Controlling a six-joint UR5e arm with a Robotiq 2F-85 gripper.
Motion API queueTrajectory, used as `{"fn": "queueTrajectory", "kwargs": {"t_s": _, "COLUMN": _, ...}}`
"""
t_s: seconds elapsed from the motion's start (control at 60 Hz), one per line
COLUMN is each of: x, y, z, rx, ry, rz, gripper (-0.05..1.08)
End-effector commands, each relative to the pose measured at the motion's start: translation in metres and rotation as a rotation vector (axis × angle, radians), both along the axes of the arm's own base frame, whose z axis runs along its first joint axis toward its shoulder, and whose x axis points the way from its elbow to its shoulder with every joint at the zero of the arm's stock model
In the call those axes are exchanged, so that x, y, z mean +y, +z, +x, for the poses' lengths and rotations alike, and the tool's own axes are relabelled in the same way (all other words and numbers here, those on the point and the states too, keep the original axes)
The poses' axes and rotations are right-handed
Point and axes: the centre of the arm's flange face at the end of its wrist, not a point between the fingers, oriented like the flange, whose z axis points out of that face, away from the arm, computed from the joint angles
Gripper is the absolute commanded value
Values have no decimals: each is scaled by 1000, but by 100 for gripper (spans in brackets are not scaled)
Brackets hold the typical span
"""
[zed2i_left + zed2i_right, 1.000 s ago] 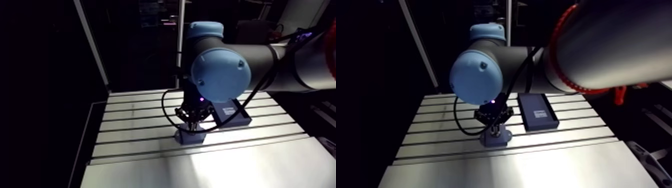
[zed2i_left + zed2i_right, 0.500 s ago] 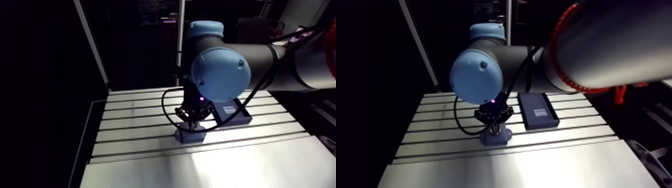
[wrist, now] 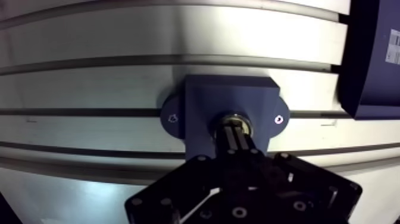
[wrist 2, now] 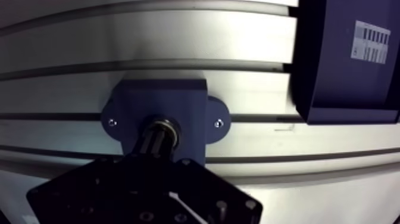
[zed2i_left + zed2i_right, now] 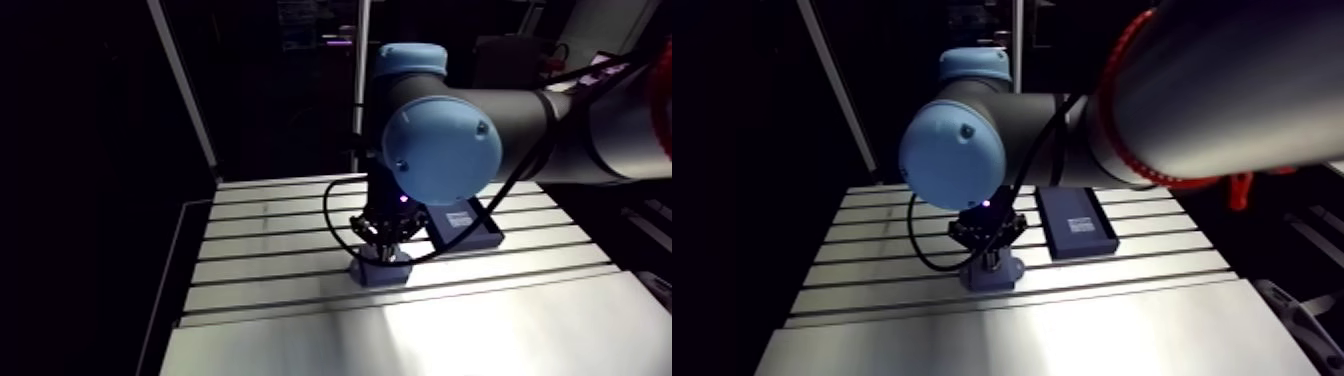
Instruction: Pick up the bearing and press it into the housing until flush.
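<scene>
Gripper (image 3: 236,127), fingers closed together, points straight down onto housing (image 3: 226,95); fingertips hide the bearing (image 3: 233,115) except its metallic rim.

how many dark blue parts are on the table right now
2. The housing sits directly under the gripper, which is down at its bore. A flat labelled tray lies beside the housing, apart from it. Others may be hidden under the gripper.
</scene>
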Motion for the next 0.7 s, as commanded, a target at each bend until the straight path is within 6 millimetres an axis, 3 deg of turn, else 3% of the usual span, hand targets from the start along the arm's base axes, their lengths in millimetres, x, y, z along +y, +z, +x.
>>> {"fn": "queueTrajectory", "kwargs": {"t_s": 0.017, "x": 0, "y": 0, "z": 0, "rx": -1, "ry": 0, "rz": 0, "gripper": 94}}
{"fn": "queueTrajectory", "kwargs": {"t_s": 0.7, "x": 0, "y": 1, "z": 0, "rx": 2, "ry": 1, "rz": 0, "gripper": 94}}
